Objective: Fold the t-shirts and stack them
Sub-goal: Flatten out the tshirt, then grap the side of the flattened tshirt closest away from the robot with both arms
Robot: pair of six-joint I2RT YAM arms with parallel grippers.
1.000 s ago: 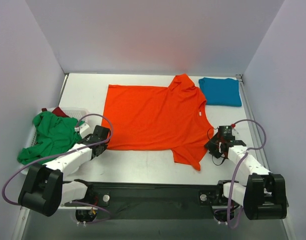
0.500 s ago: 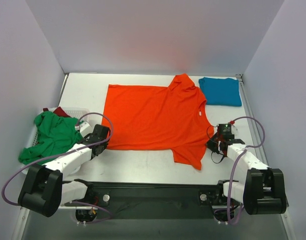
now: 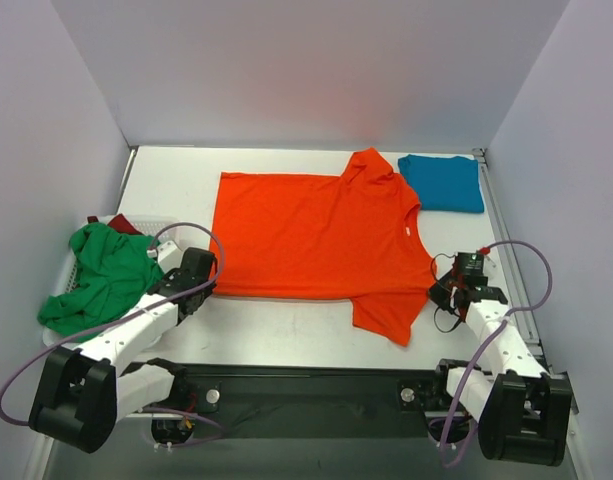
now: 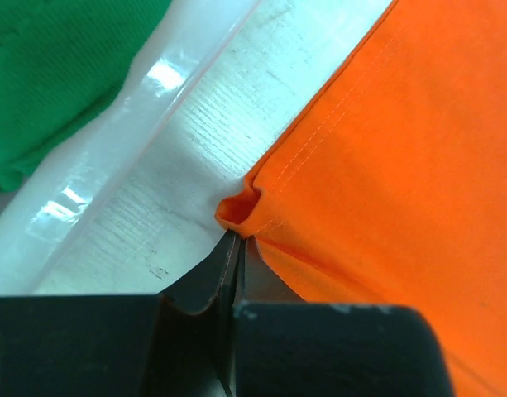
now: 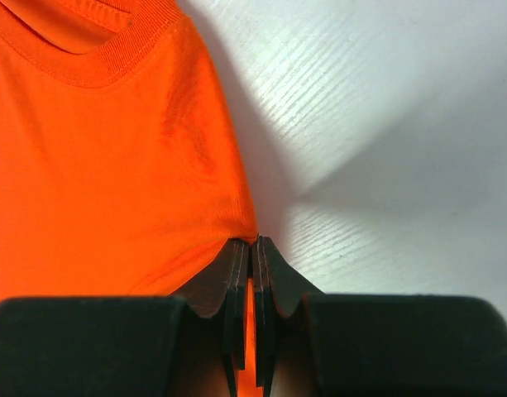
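Limp orange shirt (image 3: 306, 235) was clamped by left claw (image 4: 235, 248) at hem corner, right claw (image 5: 253, 252) near collar, seemingly thin bites.

The right claw (image 5: 253, 248), closed tight, pinches the edge of the orange-red t-shirt (image 5: 96, 174), its ribbed collar (image 5: 112, 58) upper left, bare white desk (image 5: 385, 124) at right.

Pale lilac walls (image 3: 306, 70), white table (image 3: 286, 325)
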